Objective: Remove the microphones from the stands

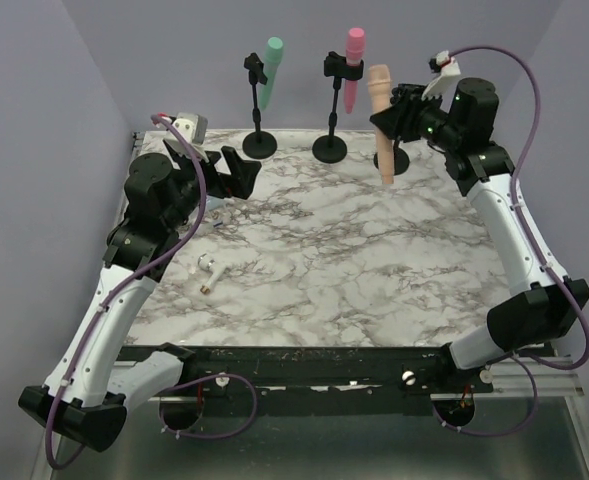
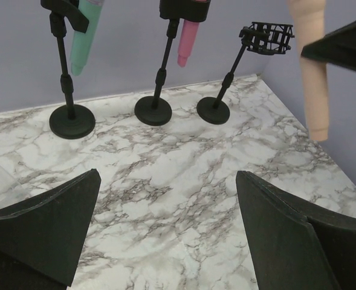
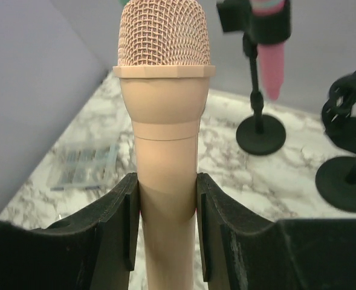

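Marble-look bench [image 1: 354, 260] w/ lilac walls, R pincer [image 3: 165, 226] clenched on peach mic [image 3: 164, 109], mic upright in air beside empty stand [image 2: 227, 78], L pincer [image 2: 167, 178] spread wide, nothing in it, green mic [image 1: 271, 70] & pink mic [image 1: 354, 65] clipped in stands at back, print on clear sheet [image 3: 84, 166] too blurred to read

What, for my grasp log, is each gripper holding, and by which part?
The right gripper clamps the peach microphone by its handle, just below the head; the left gripper is open, empty.

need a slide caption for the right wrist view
Right gripper grips the peach microphone by its handle, apart from the empty stand; pink microphone clipped in its stand behind.
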Controlling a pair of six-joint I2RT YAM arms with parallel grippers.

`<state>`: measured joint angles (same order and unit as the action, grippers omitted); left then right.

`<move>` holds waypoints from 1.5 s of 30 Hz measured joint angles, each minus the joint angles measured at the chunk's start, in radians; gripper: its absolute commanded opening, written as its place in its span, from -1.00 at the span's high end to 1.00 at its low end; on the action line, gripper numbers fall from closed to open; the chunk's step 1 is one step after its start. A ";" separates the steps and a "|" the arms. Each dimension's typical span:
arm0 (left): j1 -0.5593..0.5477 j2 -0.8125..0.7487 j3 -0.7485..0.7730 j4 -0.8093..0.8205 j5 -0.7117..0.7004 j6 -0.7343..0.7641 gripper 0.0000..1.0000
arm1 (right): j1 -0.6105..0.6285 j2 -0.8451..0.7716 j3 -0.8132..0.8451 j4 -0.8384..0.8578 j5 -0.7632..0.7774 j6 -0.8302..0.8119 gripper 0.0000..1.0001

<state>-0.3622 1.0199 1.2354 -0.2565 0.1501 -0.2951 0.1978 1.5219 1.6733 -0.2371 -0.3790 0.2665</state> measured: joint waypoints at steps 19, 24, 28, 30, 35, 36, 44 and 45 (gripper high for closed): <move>0.000 -0.147 -0.016 -0.016 -0.169 0.025 -0.97 | 0.598 0.135 -0.217 -0.250 0.261 -0.454 0.99; 0.000 -0.222 -0.031 0.003 -0.200 0.023 -0.97 | 0.824 0.234 -0.293 -0.267 0.344 -0.530 0.99; 0.000 -0.281 -0.090 0.032 -0.254 0.051 -0.97 | 0.935 0.277 -0.358 -0.265 0.376 -0.555 0.99; 0.000 -0.293 -0.125 0.043 -0.273 0.066 -0.97 | 0.972 0.292 -0.372 -0.258 0.394 -0.564 0.99; 0.000 -0.295 -0.188 0.048 -0.288 0.079 -0.97 | 1.019 0.337 -0.376 -0.207 0.419 -0.592 0.98; 0.000 -0.291 -0.196 0.048 -0.288 0.080 -0.97 | 1.019 0.348 -0.376 -0.196 0.422 -0.599 0.99; 0.000 -0.295 -0.204 0.056 -0.288 0.082 -0.97 | 1.020 0.462 -0.319 -0.109 0.442 -0.667 0.99; 0.000 -0.296 -0.204 0.058 -0.288 0.082 -0.97 | 1.021 0.471 -0.314 -0.091 0.441 -0.677 0.98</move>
<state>-0.3622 0.7238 1.0317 -0.1989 -0.1379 -0.2134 1.2186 1.9926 1.3594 -0.3279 0.0624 -0.4103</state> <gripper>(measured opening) 0.980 0.428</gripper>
